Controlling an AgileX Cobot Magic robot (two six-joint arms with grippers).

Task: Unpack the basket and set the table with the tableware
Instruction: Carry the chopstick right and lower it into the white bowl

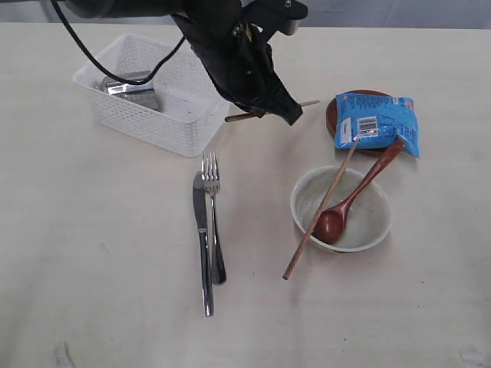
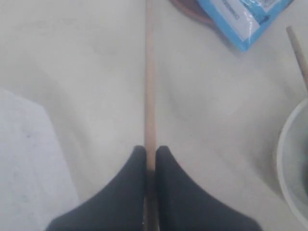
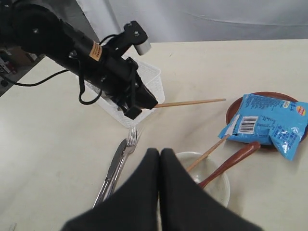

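second chopstick in hand

the white lattice plastic basket holds a shiny steel cup. the black left gripper pinches a thin wooden chopstick above the pale cream table; it likely belongs beside the other chopstick on the round cream bowl. the right gripper is closed, empty.

This looks like a robotics lab or test bay rather than a home. A black robot arm with a sticker label and loose black cable reaches over a bare pale table. Behind the table's far edge hangs a plain grey backdrop. Off one far corner sits dark equipment, too blurred to identify.
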